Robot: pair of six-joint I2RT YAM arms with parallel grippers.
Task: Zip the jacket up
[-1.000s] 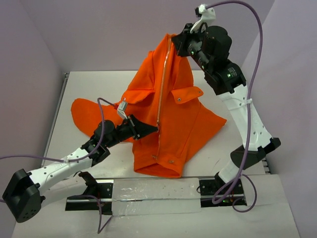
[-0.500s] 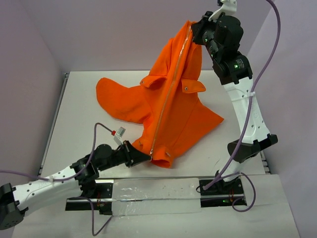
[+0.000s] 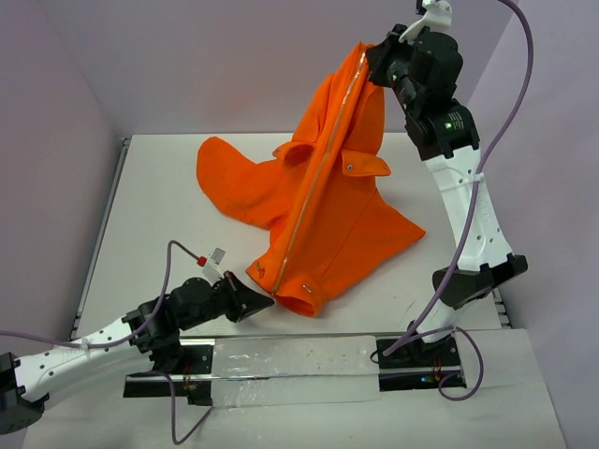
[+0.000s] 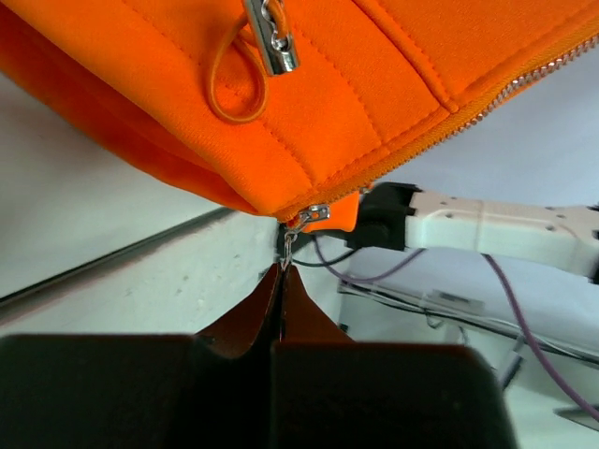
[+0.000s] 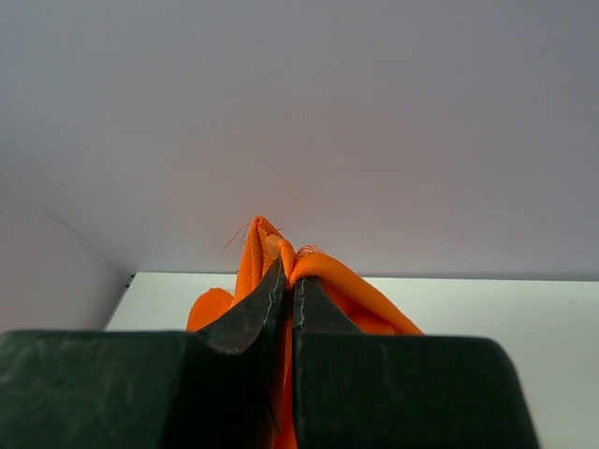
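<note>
Pale lilac walls close in a white table, with my two arms bolted at its near edge. The jacket hangs stretched on a slant between my pincers. Its lower body and a rounded lobe of orange cloth lie on the table, while its top end is lifted high against the back wall.

My right gripper is up there, fingers pressed together on a bunched fold of orange fabric at the top of the front opening. From my right wrist I see that fold squeezed between the two dark tips.

My left gripper sits low, near the table's front edge, at the jacket's bottom hem. Its fingers are clamped on the small metal zipper pull, which dangles from the slider at the hem corner. The zipper runs as a straight pale line from that corner up to my right pincer; I cannot tell whether its teeth are joined. A pocket flap with a snap juts out to the right of that line. Close above my left wrist camera, a metal clasp on an orange loop hangs against the hem.
</note>
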